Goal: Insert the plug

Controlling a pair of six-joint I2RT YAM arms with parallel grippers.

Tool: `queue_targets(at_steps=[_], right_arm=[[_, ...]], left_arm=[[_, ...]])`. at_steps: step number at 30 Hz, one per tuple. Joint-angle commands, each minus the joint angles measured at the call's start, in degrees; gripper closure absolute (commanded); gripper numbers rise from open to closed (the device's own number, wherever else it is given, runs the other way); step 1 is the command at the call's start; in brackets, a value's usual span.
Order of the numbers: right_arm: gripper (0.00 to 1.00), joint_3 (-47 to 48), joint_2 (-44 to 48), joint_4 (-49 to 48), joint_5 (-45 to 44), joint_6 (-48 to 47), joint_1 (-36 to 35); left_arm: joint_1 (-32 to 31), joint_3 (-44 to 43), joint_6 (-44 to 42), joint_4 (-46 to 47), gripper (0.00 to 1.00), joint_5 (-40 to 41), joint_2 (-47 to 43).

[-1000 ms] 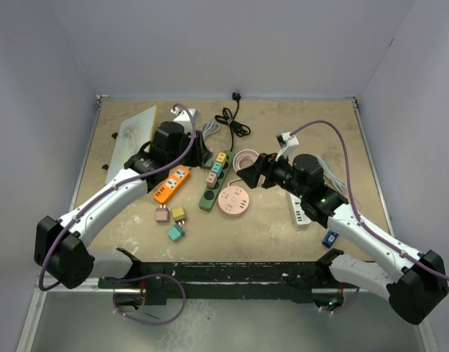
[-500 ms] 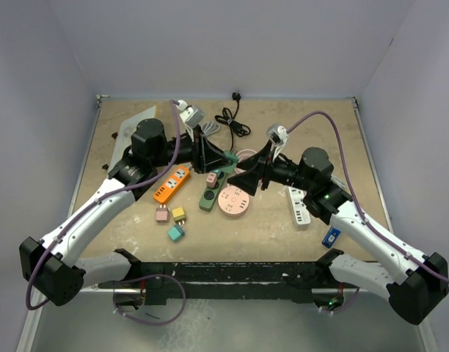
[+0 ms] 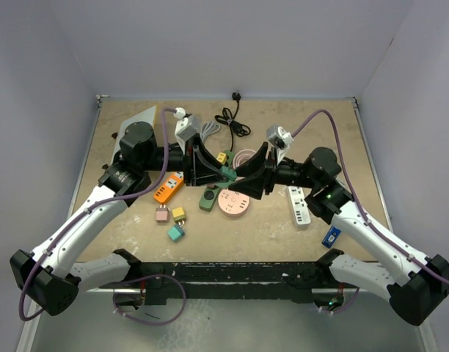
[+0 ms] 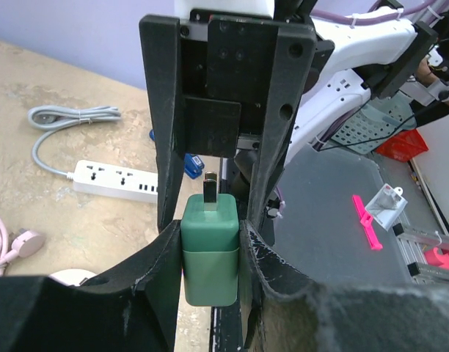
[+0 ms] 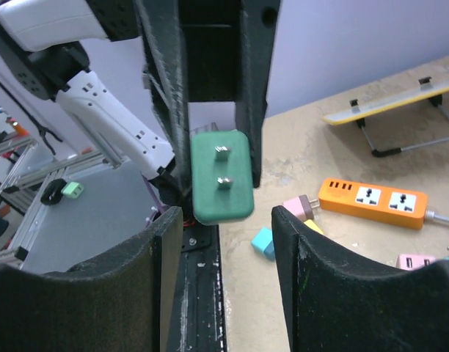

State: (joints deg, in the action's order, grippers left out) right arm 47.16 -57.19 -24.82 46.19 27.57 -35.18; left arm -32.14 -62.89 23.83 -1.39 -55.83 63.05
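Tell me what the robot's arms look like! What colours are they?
The left arm and right arm have white shells with chunky black joints. Their jaws are long, tapered and black. A purple cable loops along each arm, and a small grey camera box sits by each wrist.

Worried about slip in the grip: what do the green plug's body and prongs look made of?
Green plug: body looks like moulded plastic, satin finish; even colour, rounded edges, a seam across it. Prongs: probably bare metal; grey, flat blades with a dull shine.
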Motion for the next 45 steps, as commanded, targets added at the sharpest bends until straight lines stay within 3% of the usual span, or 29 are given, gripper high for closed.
queue_targets(at_steps=[1,10,13,17,22,31,39,45], right_arm=[[0.47,3.6,-0.2,-4.8,4.3,1.7,0.1],[0.76,4.5,-2.4,-7.1,6.1,3.3,0.1],[0.88,4.4,-3.2,-8.4,6.8,4.9,0.1],[0.99,2.6,-2.4,-12.2,2.1,8.8,0.1],[1.0,-2.0,1.4,-17.4,-11.1,12.5,0.1],[1.0,-4.3,3.4,-27.5,-27.5,20.2,0.1],[1.0,-0.6,-1.8,-32.7,-26.1,24.5,0.1],[1.0,-0.9,-4.5,-39.3,-24.1,28.4,0.1]], left_arm=[[0.3,-0.4,-4.0,-0.7,0.86,-3.3,-0.8],[0.3,-1.1,-5.9,-2.8,0.84,-5.3,-0.6],[0.3,-1.2,-4.9,-2.8,0.73,-4.3,-0.5],[0.3,-1.2,-2.9,-2.0,0.49,-0.4,-1.0],[0.3,2.6,7.7,10.1,0.42,6.1,-3.1],[0.2,9.6,33.8,39.5,0.41,23.0,-3.0],[0.1,11.3,43.0,47.3,0.44,26.9,0.0],[0.0,11.3,43.7,47.4,0.47,26.7,1.8]])
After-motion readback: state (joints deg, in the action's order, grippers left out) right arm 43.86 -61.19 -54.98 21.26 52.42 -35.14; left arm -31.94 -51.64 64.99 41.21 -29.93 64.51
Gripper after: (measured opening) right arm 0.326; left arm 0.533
